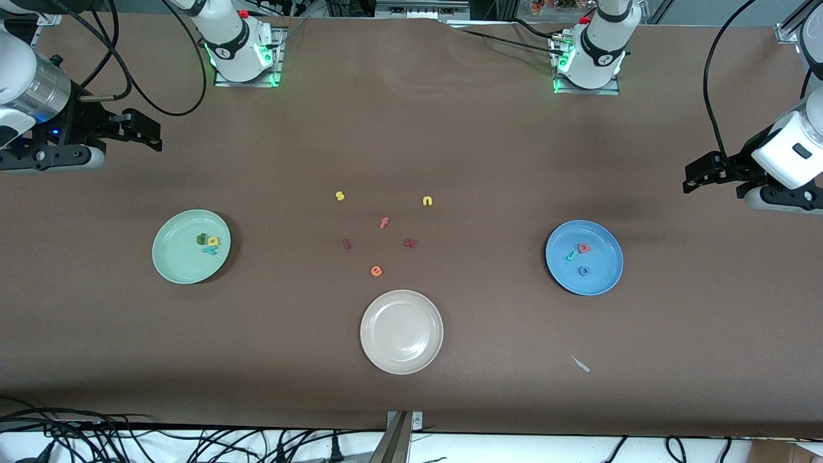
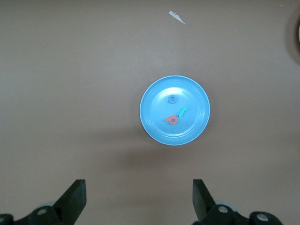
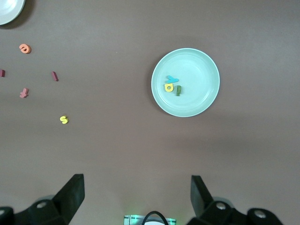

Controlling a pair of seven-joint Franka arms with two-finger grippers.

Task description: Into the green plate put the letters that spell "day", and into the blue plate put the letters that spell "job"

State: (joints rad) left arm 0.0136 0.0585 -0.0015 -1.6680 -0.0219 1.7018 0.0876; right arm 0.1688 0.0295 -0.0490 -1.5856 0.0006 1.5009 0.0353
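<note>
Hovering up in the air at the left arm's end of the table, the left gripper (image 2: 138,199) has its fingers spread wide and holds nothing; the blue plate (image 1: 604,279) lies on the table below it, nearer the front camera. In that plate sit the pinkish-red b (image 1: 583,247), the teal j (image 1: 571,256) touching or just beside it, and the blue o (image 1: 583,271) slightly apart. The right gripper (image 3: 136,197) hangs likewise at the right arm's end, fingers spread and empty, with the green plate (image 1: 173,263) below it. That plate holds the dark green d (image 1: 202,239), the yellow a (image 1: 213,242) and the teal y (image 1: 209,250), bunched together. Between the plates lie loose letters, among them a yellow s (image 1: 340,196), yellow n (image 1: 427,201), orange-red f (image 1: 384,223) and orange e (image 1: 376,271), with a cream-white plate (image 1: 386,354) nearest the camera.
</note>
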